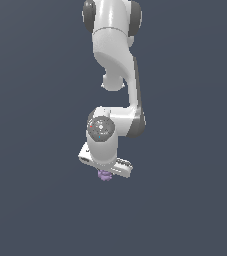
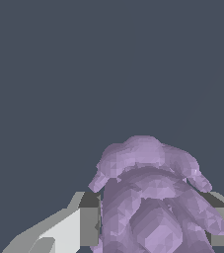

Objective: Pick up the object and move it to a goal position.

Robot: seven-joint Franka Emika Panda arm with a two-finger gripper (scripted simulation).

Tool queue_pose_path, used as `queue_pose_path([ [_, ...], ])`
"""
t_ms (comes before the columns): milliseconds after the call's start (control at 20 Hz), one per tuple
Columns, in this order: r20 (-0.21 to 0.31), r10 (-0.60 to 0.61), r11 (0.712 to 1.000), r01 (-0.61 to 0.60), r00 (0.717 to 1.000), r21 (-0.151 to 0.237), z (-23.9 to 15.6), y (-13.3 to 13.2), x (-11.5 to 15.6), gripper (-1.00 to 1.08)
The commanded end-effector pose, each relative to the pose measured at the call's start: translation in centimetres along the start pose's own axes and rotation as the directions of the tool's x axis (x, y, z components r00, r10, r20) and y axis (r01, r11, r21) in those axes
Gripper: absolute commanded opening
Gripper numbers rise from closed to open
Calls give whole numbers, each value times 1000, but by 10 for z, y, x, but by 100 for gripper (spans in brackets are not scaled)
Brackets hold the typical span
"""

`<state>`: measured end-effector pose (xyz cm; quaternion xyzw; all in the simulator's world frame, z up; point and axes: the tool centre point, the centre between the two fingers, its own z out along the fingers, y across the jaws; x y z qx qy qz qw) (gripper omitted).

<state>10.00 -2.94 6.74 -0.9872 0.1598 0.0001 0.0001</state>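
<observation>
The object (image 1: 104, 175) is a tiny pale-purple lumpy cluster that pokes out just below the white arm's hand in the exterior view. In the wrist view the object (image 2: 150, 197) fills the space between my two fingers (image 2: 86, 220), which sit against its sides. My gripper (image 1: 105, 173) is shut on the object. The fingertips themselves are hidden behind the hand in the exterior view. I cannot tell whether the object rests on the surface or is lifted off it.
The white arm (image 1: 116, 60) reaches down from the top of the exterior view. A plain dark grey-blue surface (image 1: 35, 200) lies all around it. No other objects show.
</observation>
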Motion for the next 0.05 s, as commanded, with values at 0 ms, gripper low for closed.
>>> queue_pose_path([
  [0,0,0,1000,0,1000,0,0,0,0,-100],
])
